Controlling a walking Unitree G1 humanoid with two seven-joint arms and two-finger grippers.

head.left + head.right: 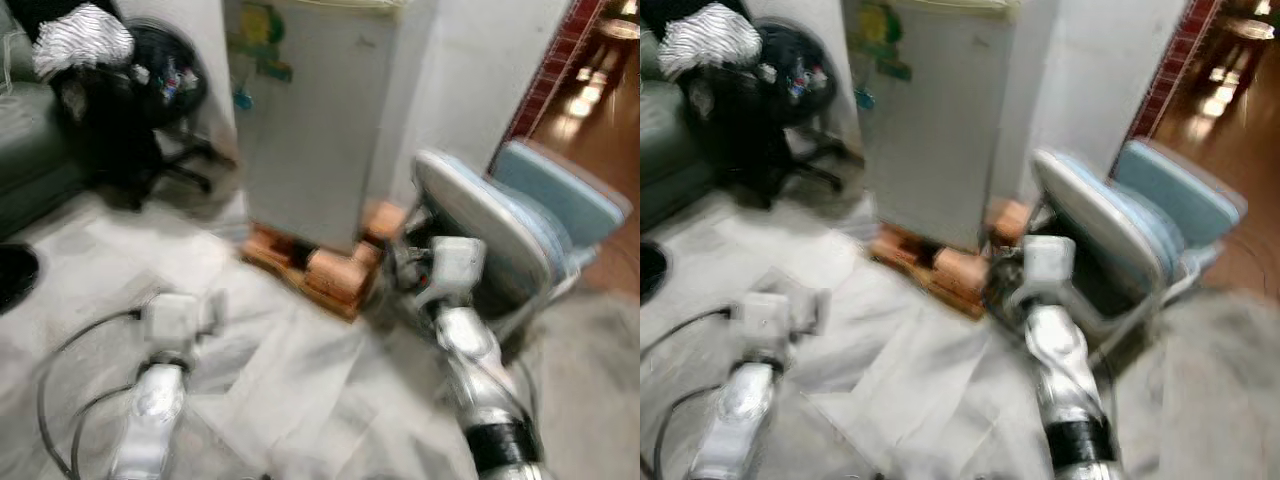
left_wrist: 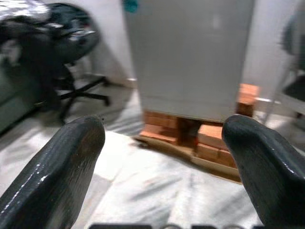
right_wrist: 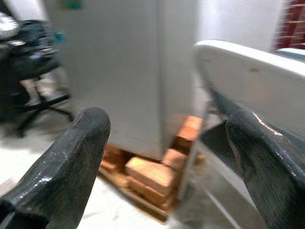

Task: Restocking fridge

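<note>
While the fridge [image 1: 310, 120] stands shut on bricks [image 1: 335, 272] ahead, left gripper [image 2: 167, 157] and right gripper [image 3: 167, 162] both gape wide, empty; risk: blurred approach could clip the folded chair [image 1: 520, 230] beside it.

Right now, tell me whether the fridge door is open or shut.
Shut. The fridge shows one flat, unbroken grey front with no gap and no inside visible. It stands raised on bricks. Both grippers, left and right, are open and empty.
</note>
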